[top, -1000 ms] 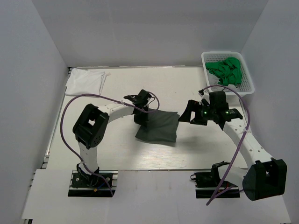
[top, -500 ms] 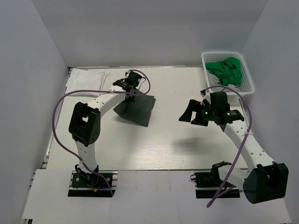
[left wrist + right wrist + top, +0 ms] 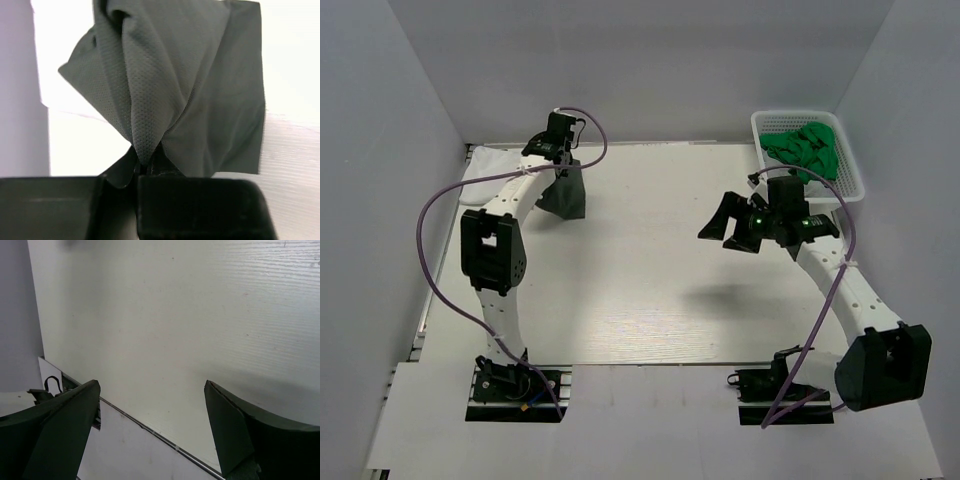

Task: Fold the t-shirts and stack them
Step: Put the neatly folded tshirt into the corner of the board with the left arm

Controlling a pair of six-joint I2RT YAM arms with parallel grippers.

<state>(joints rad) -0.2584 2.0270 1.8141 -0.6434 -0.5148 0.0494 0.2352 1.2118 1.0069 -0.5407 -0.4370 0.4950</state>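
The left gripper (image 3: 145,167) clamps the dark shirt (image 3: 563,192) just beside the white shirt (image 3: 490,170). It hangs bunched and may land unfolded. The right gripper (image 3: 725,225) is spread, empty.

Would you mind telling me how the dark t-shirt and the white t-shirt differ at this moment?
The dark t-shirt is olive-grey, while the white t-shirt is plain white. The dark t-shirt hangs bunched, pinched in the left claw. The white t-shirt lies flat on the table with no claw on it. Both are soft cloth at the table's far left.
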